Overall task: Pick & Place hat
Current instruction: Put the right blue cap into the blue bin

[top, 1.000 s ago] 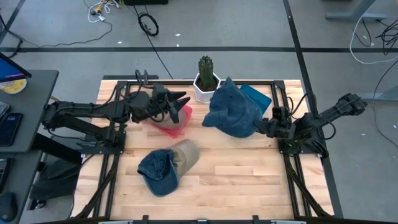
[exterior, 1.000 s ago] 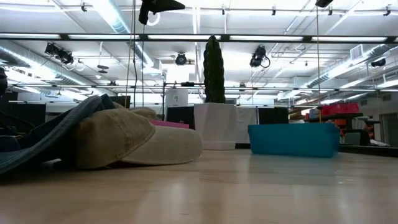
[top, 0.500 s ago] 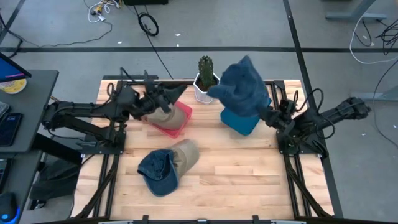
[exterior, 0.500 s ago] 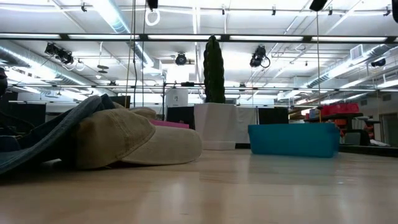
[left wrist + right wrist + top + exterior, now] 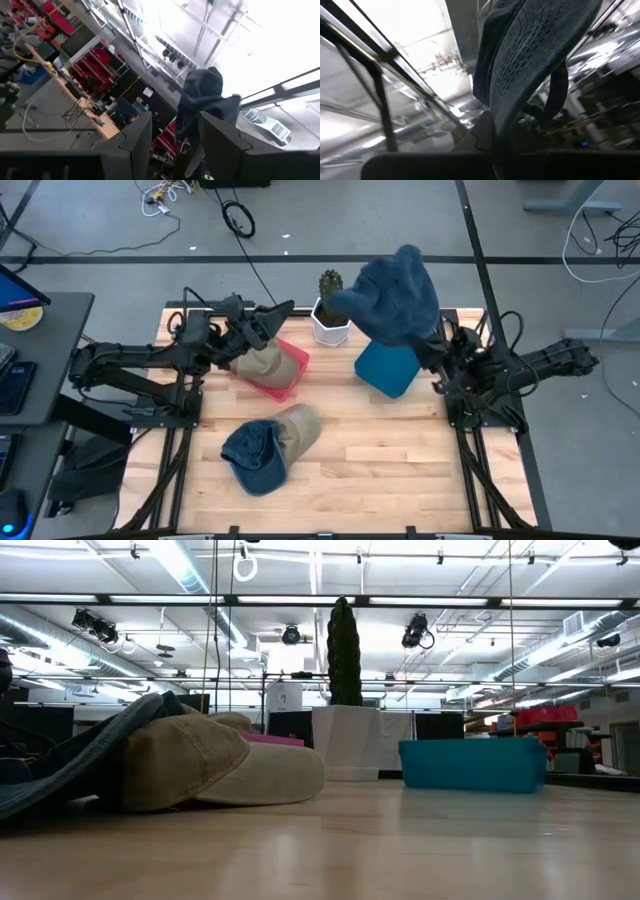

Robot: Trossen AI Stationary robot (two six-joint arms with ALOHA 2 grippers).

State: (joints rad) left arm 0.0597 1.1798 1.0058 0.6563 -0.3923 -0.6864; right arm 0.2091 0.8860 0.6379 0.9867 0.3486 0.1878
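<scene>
My right gripper (image 5: 432,352) is shut on a blue denim hat (image 5: 396,292), raised high over the teal bin (image 5: 385,370) at the far right. My left gripper (image 5: 272,318) hovers open and tipped upward above the pink tray (image 5: 290,372), where a tan hat (image 5: 258,362) lies. Between its fingers (image 5: 175,150) there is nothing; the blue hat (image 5: 202,100) shows far beyond them. A blue cap (image 5: 252,456) and a tan cap (image 5: 298,428) rest side by side on the table's near middle. Neither gripper appears in the low view. My right gripper pinches the blue hat by its lower edge (image 5: 496,131) between the two fingers, which slant upward. The stitched brim (image 5: 525,65) rises above the fingers and the back strap (image 5: 556,95) loops out to one side. The hat is lifted clear, standing over the gripper.
A cactus in a white pot (image 5: 330,310) stands at the far edge between the tray and the bin. In the low view the tan cap (image 5: 210,768) and blue cap (image 5: 60,765) fill the left; the pot (image 5: 345,740) and bin (image 5: 472,765) stand behind.
My right gripper has risen, rolled and gone toward the far edge. The blue hat, which was already held in the air, hiding part of the teal bin in the high view, is now lifted higher and stands upright, uncovering the bin. My left gripper has tipped upward and rolled above the pink tray, rising slightly.
</scene>
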